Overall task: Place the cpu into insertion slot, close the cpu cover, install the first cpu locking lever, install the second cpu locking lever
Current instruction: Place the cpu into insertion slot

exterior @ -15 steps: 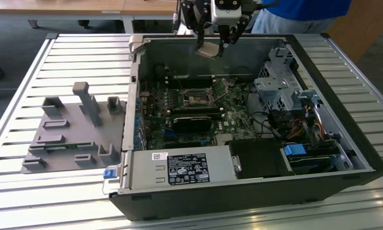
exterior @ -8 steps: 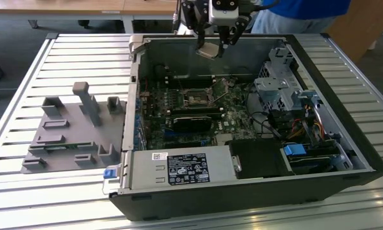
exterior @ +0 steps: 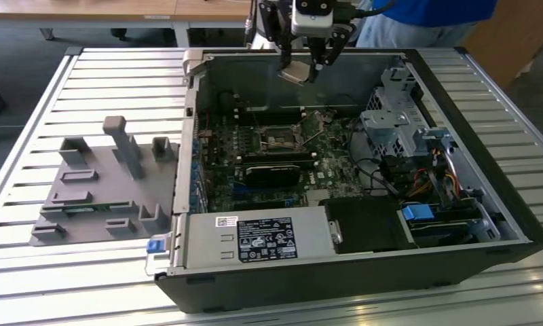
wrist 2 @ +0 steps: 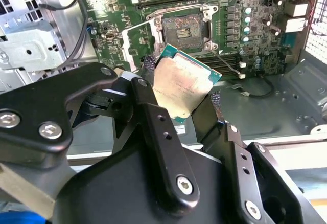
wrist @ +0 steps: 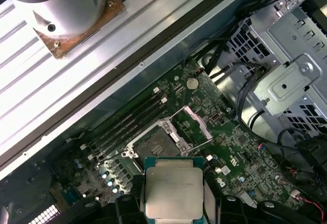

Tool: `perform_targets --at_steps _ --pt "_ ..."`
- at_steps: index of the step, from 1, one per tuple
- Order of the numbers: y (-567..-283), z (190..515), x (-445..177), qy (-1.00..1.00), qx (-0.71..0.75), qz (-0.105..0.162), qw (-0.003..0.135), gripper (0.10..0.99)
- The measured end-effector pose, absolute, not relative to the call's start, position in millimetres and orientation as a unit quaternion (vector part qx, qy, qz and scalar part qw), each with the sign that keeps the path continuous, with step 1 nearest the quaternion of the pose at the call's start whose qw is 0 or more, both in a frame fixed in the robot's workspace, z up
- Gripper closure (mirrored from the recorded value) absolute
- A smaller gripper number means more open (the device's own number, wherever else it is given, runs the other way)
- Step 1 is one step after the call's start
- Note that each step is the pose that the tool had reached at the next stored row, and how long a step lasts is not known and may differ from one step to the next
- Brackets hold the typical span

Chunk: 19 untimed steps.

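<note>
- The cpu (wrist 2: 181, 83) is pinched by its edges between the two fingers of the gripper (exterior: 304, 68), which is closed on it. It hangs tilted in the air over the open computer case (exterior: 362, 278), with its pale metal face showing.
- The insertion slot (wrist 2: 183, 29) lies bare on the green board, well apart from the chip. The cpu cover (wrist: 195, 126) is swung up at one side of it.
- Your main risk is the chip going down tilted or turned the wrong way, which could bend the contacts in the slot.
- The hold is only on thin edges, so a jolt could drop the chip onto the board.
- The raised cover is close to the slot and could catch a finger or a corner of the chip.
- Count: one cpu, one slot, one cover and one gripper with two fingers. There is also one case on the slatted worktop (exterior: 72, 285) and one grey holder block (exterior: 100, 190) beside it.
</note>
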<state>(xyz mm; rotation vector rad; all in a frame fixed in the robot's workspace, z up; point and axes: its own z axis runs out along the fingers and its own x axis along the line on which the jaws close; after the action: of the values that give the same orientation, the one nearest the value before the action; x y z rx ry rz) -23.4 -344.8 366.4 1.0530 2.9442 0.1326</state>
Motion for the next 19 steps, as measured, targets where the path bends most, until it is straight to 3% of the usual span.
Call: perform_targets --at_steps 19 --pt "-344.8 362.2 -23.4 0.93 0.366 0.042 0.007 0.545"
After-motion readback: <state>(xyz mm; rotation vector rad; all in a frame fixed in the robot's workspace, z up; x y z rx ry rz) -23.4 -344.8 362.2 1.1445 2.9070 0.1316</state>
